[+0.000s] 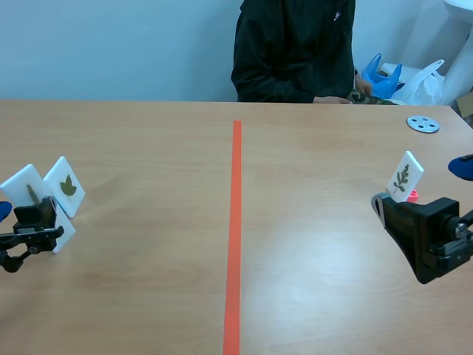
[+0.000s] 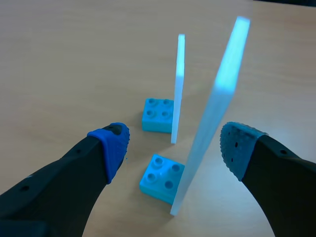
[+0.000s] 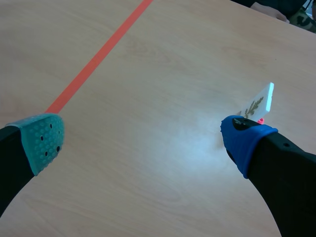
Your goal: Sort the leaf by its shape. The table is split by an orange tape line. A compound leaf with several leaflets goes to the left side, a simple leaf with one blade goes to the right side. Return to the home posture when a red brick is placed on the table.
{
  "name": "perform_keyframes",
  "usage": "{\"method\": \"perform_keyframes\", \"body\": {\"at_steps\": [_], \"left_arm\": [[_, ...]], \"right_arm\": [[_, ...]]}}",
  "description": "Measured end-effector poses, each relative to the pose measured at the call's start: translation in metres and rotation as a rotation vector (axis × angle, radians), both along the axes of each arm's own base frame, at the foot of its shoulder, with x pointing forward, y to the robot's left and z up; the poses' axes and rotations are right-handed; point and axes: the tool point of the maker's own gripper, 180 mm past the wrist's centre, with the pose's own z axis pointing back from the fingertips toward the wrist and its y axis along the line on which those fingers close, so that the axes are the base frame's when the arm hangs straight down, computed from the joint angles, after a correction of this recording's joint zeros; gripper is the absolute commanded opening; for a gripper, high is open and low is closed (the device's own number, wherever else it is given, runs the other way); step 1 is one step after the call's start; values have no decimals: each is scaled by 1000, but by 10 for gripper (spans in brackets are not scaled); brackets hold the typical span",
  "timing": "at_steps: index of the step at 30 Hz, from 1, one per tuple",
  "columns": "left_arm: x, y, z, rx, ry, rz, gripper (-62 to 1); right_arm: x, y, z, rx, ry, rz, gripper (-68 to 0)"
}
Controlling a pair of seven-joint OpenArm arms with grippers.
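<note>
The left gripper [image 2: 175,143] is held open astride a white card [image 2: 212,123], which stands edge-on between the pads on a blue brick [image 2: 160,178], near the left edge of the worktop [image 1: 148,296]. A second card [image 2: 177,84] stands just ahead. The right gripper [image 3: 144,133] is open too, and a fern-like leaf card [image 3: 256,102] is seen just past its finger, right of the tape line [image 3: 94,61].

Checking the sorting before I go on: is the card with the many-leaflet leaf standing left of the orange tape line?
No. The compound-leaf card stands right of the orange tape line.
</note>
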Motion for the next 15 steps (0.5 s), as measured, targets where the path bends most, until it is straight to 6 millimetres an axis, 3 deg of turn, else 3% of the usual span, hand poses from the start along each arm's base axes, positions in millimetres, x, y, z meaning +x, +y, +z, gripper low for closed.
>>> {"method": "perform_keyframes", "body": {"at_steps": [5, 8, 12, 15], "left_arm": [[12, -10, 47, 45, -109, -71, -152], [13, -25, 81, 69, -185, -146, -89], [1, -51, 123, 83, -272, -273, 0], [-16, -80, 144, 42, -300, -404, 14]], "right_arm": [[0, 0, 0, 0, 0, 0, 4], [0, 0, 0, 0, 0, 0, 4], [0, 0, 0, 0, 0, 0, 4], [0, 0, 0, 0, 0, 0, 4]]}}
